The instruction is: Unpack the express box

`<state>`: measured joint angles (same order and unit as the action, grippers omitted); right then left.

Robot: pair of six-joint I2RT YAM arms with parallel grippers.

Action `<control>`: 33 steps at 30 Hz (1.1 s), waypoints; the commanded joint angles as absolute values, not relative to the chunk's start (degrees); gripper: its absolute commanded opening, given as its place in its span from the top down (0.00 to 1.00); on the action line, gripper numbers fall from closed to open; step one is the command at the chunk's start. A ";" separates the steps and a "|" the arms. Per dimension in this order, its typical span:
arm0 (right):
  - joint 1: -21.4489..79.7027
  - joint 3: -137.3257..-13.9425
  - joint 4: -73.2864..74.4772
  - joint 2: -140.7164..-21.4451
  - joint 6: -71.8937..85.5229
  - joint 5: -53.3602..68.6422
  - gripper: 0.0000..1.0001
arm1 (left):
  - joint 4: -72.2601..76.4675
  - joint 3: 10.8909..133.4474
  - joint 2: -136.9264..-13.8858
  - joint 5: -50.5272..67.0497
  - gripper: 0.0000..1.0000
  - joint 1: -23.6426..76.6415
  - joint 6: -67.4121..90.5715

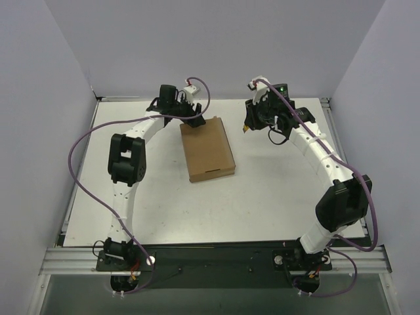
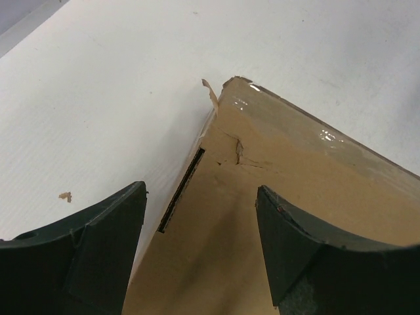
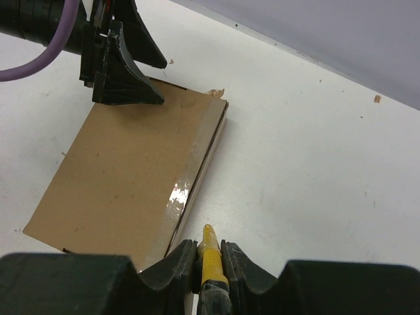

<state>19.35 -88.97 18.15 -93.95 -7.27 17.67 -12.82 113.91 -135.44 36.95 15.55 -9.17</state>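
Brown cardboard, plain and unprinted, makes up the express box (image 1: 207,151), which lies flat and closed on the white table (image 1: 275,197), left of centre in its far half. Its long sides run near to far, with the near end swung slightly right. A strip of clear tape glints along the right long edge (image 3: 187,187). At the far right corner (image 2: 226,88) the board is torn and creased, with a frayed shred curling up, and a dark slit shows in the far side wall just below the lid. A thin slot mark sits close to the near edge of the lid. The left gripper (image 1: 199,120) hangs over the far edge with its jaws spread wide. One finger (image 2: 92,256) is above the table and the other above the lid; the first is clear of the table, but whether the second touches the lid cannot be told. The right gripper (image 1: 247,126) is clamped on a yellow utility knife (image 3: 211,262), whose tip pokes out past the fingertips. It is held to the right of the box's far end and apart from it. Small cardboard crumbs (image 2: 65,195) lie on the table.
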 commanded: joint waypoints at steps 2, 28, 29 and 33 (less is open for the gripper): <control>20.04 -87.80 15.91 -90.61 -3.17 14.51 1.00 | -11.59 116.63 -136.41 39.46 0.23 15.21 -10.63; 21.71 -82.97 13.71 -90.26 -7.30 11.16 1.00 | -19.77 78.14 -108.29 23.47 0.33 18.81 -8.44; 21.80 -82.88 13.71 -90.26 -7.21 11.68 1.00 | -19.95 78.05 -107.76 23.12 0.34 18.63 -8.52; 21.89 -82.79 13.71 -90.18 -7.03 13.00 1.00 | -16.71 75.51 -101.01 29.68 0.33 16.18 -9.84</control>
